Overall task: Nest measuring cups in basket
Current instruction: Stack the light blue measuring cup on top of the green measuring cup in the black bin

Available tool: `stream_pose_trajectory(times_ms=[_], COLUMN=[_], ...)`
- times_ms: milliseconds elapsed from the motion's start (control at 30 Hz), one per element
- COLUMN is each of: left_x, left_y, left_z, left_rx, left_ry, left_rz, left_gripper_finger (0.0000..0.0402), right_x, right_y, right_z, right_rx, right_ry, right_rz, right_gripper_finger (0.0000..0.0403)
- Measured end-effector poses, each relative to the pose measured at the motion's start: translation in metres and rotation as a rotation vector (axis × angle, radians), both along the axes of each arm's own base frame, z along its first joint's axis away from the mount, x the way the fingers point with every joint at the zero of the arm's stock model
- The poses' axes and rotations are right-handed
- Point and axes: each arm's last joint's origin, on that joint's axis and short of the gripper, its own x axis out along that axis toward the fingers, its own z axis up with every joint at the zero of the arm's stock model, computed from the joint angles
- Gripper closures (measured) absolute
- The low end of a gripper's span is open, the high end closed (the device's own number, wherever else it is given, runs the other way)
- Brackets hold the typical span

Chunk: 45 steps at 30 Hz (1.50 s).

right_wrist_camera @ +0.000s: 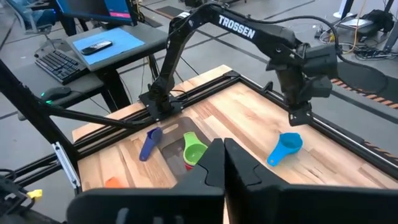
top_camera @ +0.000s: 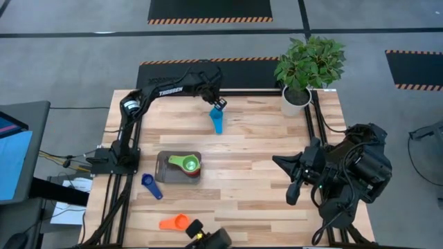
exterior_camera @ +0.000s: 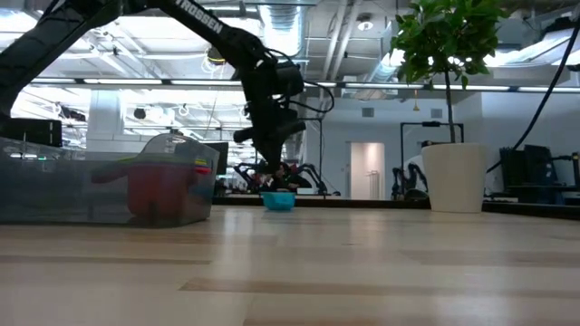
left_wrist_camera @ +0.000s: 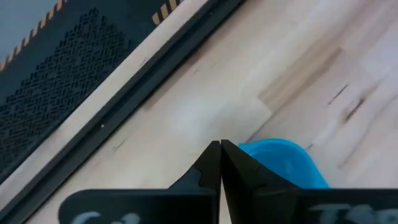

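Note:
A light blue measuring cup [top_camera: 217, 122] rests on the table at the far middle, its bowl toward the far edge and its handle toward the near edge. My left gripper [top_camera: 219, 106] hangs shut just above the bowl [right_wrist_camera: 290, 142] and slants down, with a gap between them. The dark grey basket [top_camera: 160, 169] stands left of centre; a green cup [top_camera: 188, 164] lies on top in it, over a red one [top_camera: 191, 176]. On the table near the front left lie a dark blue cup [top_camera: 151, 185] and an orange cup [top_camera: 174, 222]. My right gripper [right_wrist_camera: 222, 152] is shut, raised over the table's right side.
A white pot with a green plant [top_camera: 296, 99] stands at the far right corner. Black rails run along the table's left, right and far edges. Bare wood lies between the basket and the right arm.

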Motion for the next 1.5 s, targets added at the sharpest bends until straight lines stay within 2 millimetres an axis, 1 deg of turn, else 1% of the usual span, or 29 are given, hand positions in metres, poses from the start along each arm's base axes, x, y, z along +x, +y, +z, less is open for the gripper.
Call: stream_pose_trajectory(times_ms=[133, 233, 367, 533, 667, 767, 1033, 1100, 1167, 1267, 1333, 1367, 1433, 1500], left_x=[-0.001, 0.003, 0.007, 0.012, 0.014, 0.016, 0.031, 0.033, 0.039, 0.048, 0.054, 0.058, 0.061, 0.064], left_y=[0.007, 0.011, 0.009, 0.004, -0.007, -0.022, -0.073, -0.081, -0.082, -0.075, -0.070, -0.067, -0.064, -0.064], left_z=[-0.012, -0.023, -0.043, -0.051, -0.051, -0.052, -0.053, -0.051, -0.042, -0.017, -0.002, 0.005, 0.014, 0.015], left_rx=[-0.026, -0.051, -0.103, -0.172, -0.221, -0.275, -0.409, -0.400, -0.320, -0.114, -0.003, 0.016, -0.018, -0.053], left_ry=[0.013, 0.004, 0.033, 0.012, 0.035, 0.072, 0.123, 0.144, 0.153, 0.163, 0.133, 0.096, 0.013, -0.039], left_rz=[0.007, -0.004, -0.010, -0.039, -0.072, -0.122, -0.299, -0.313, -0.310, -0.265, -0.275, -0.300, -0.352, -0.379], left_gripper_finger=[0.0402, 0.0401, 0.0401, 0.0401, 0.0401, 0.0401, 0.0401, 0.0401, 0.0401, 0.0401, 0.0401, 0.0401, 0.0401, 0.0401], right_x=[0.000, 0.001, 0.001, 0.001, 0.001, 0.001, 0.002, 0.002, 0.002, 0.003, 0.004, 0.004, 0.004, 0.004], right_y=[0.001, 0.001, 0.001, 0.001, 0.001, 0.001, 0.002, 0.003, 0.003, 0.004, 0.005, 0.005, 0.005, 0.005], right_z=[0.000, 0.000, 0.000, 0.000, 0.000, 0.000, 0.000, 0.000, 0.000, -0.002, -0.002, -0.002, -0.002, -0.002], right_rx=[0.008, 0.012, 0.022, 0.027, 0.025, 0.009, 0.025, 0.031, 0.033, 0.030, 0.033, 0.034, 0.035, 0.040], right_ry=[0.001, 0.002, 0.003, 0.000, 0.002, 0.010, 0.025, 0.025, 0.029, 0.036, 0.042, 0.043, 0.043, 0.041], right_rz=[0.004, 0.006, 0.011, 0.012, 0.012, 0.019, 0.036, 0.039, 0.042, 0.043, 0.048, 0.049, 0.049, 0.048], right_gripper_finger=[0.0386, 0.0394, 0.0397, 0.0385, 0.0393, 0.0398, 0.0382, 0.0387, 0.0394, 0.0397, 0.0393, 0.0389, 0.0382, 0.0380])
